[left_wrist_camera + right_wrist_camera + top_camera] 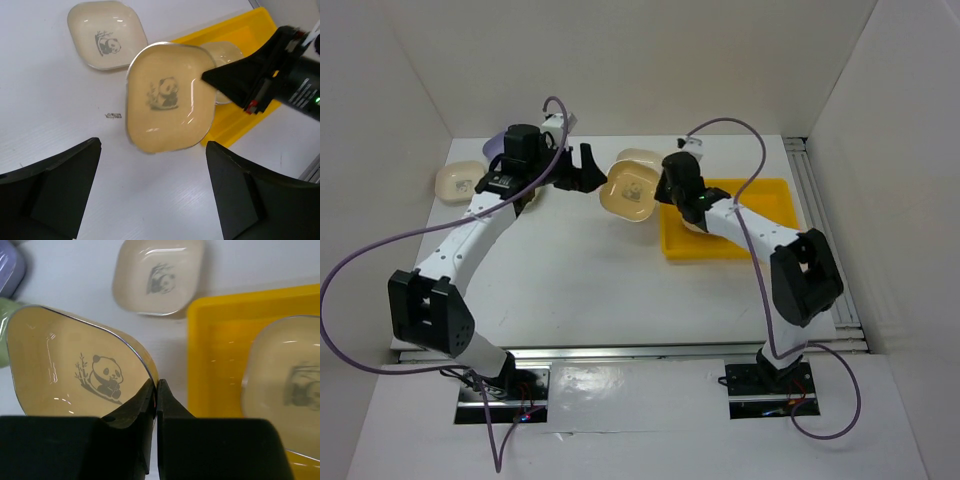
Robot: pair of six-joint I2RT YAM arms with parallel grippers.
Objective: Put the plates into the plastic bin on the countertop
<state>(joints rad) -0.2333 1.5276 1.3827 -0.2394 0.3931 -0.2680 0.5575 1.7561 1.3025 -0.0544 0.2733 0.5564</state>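
Countertop [580, 270]: matte white, between white walls [650, 60].
Rail [825, 230]: metal, right edge.
Right gripper [156, 390]: clamped on cream plate [65, 365] rim.
Left gripper [152, 145]: fingers apart.

No words or numbers are reading legibly. A panda-and-bamboo emblem is showing on the cream plate [75, 365]. White lettering on the black arm housing [300, 90] and a small printed mark [113, 115] on the tabletop [50, 100] are showing only as blurs.

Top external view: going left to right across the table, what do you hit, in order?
Cream plate lying on the countertop → left gripper, open → tan plate → right gripper, shut on that plate's right rim → yellow plastic bin.
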